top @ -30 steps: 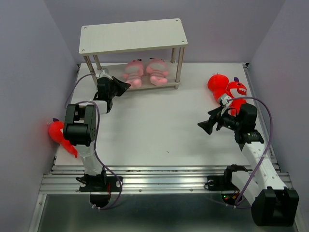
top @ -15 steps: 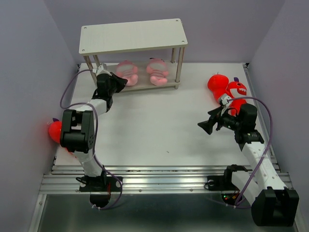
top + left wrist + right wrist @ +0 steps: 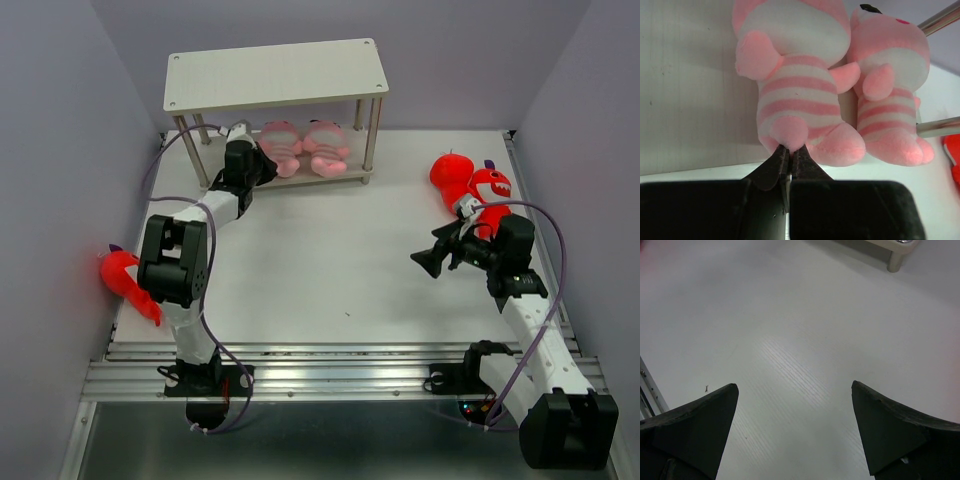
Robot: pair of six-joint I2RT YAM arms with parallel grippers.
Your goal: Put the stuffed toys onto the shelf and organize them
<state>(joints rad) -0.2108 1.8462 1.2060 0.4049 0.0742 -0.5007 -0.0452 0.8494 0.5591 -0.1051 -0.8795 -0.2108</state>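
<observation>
Two pink striped stuffed toys lie side by side on the lower board of the shelf: the left one and the right one. My left gripper reaches under the shelf's left end and is shut on a small pink nub at the left toy's bottom. Two red sharks lie together at the table's right. A third red shark lies at the left edge, behind the left arm. My right gripper hangs open over bare table, nothing between its fingers.
The shelf's thin metal legs stand right beside the right pink toy. A shelf foot shows at the top of the right wrist view. The enclosure's walls close in the table on the left, right and back.
My left arm has swung right and forward to the shelf's lower board, and the left pink toy has shifted right, up against the other one. The right arm has stayed still.
</observation>
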